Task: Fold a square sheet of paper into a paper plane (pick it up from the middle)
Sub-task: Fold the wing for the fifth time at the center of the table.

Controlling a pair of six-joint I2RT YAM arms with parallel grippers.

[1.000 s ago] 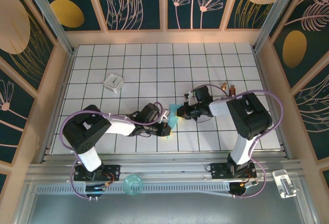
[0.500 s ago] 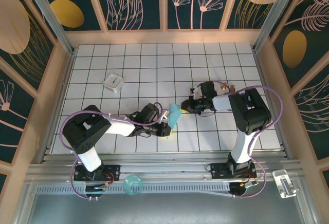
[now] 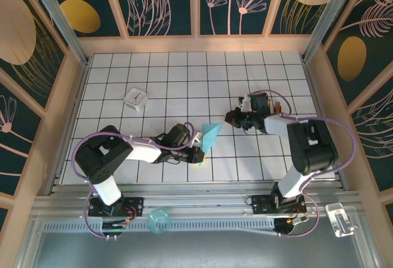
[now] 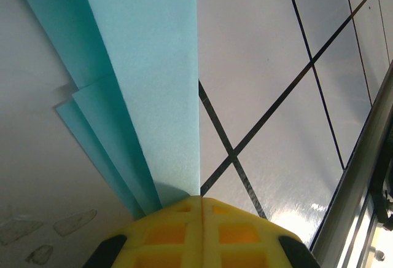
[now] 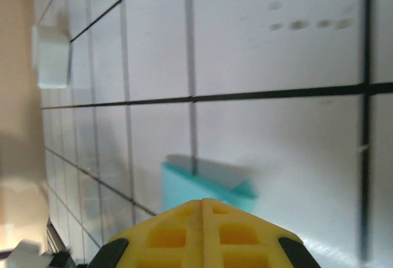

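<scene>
The light-blue sheet of paper (image 3: 210, 136) is folded into a pointed, layered paper plane shape and lies mid-table. My left gripper (image 3: 199, 155) is shut on its near end. In the left wrist view the yellow fingertips (image 4: 201, 201) are pressed together on the paper (image 4: 147, 65), whose stacked folds fan away up and left. My right gripper (image 3: 228, 117) is shut on nothing, a little right of and behind the paper and apart from it. The right wrist view shows its closed yellow tips (image 5: 202, 204) with the folded paper (image 5: 184, 187) on the tiles just beyond.
A small white square block (image 3: 136, 99) sits at the back left and shows blurred in the right wrist view (image 5: 50, 56). Small copper-coloured bits (image 3: 271, 102) lie behind the right gripper. The metal front rail (image 4: 362, 157) runs close to the left gripper.
My right gripper has pulled back to the right, away from the paper that it was at a second ago. The paper now lies spread wider. The left arm has stayed put.
</scene>
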